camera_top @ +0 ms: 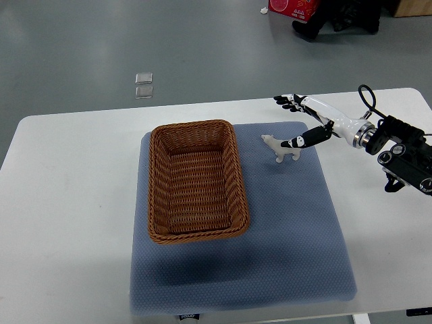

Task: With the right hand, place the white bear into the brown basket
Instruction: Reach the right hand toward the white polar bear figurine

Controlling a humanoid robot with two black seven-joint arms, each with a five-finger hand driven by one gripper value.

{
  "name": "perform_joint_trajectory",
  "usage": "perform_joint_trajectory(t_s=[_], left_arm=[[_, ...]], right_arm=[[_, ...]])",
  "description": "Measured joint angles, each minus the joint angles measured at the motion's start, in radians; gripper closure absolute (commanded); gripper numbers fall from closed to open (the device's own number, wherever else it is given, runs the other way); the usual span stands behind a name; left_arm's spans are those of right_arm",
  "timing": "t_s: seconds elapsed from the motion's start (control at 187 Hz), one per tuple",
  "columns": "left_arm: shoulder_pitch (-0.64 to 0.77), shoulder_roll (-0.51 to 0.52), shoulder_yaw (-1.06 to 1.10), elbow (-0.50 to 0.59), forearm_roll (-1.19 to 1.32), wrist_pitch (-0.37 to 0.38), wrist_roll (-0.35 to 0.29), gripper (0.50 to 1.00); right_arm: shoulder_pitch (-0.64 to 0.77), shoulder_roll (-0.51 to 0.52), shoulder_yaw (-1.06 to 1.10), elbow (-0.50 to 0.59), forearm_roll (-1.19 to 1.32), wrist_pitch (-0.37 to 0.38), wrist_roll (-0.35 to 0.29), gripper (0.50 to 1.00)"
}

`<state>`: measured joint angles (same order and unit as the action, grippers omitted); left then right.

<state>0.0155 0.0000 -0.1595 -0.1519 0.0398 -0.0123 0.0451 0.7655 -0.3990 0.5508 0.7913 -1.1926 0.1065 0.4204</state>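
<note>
1. On the blue mat (297, 236), one bear (278, 148) stands just right of the single basket (196, 181), not yet lifted.
2. Reaching in from the right edge, the right hand (304, 121) is spread wide, thumb touching or nearly touching the bear, fingers above and holding nothing.
3. Judged step: the approach to grasp. Next the fingers need to close round the bear, lift it, and carry it left over the basket rim.
4. No left hand shows above the tabletop (67, 202).
</note>
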Motion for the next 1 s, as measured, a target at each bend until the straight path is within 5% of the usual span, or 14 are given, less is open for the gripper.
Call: perform_joint_trajectory(t_s=[0.46,0.642,1.0], left_arm=[[0.0,0.0,0.0,0.0,0.0,0.0,0.0,0.5],[0.0,0.0,0.0,0.0,0.0,0.0,0.0,0.5],[0.0,0.0,0.0,0.0,0.0,0.0,-0.001,0.5]], right_arm=[[0.015,-0.001,-0.045,0.0,-0.231,-0.053,-0.043,0.599],[0.018,-0.004,-0.062,0.0,-0.275,-0.053,-0.051,0.66],[0.024,-0.001,-0.12,-0.006,-0.304,-0.088,-0.113,0.701]])
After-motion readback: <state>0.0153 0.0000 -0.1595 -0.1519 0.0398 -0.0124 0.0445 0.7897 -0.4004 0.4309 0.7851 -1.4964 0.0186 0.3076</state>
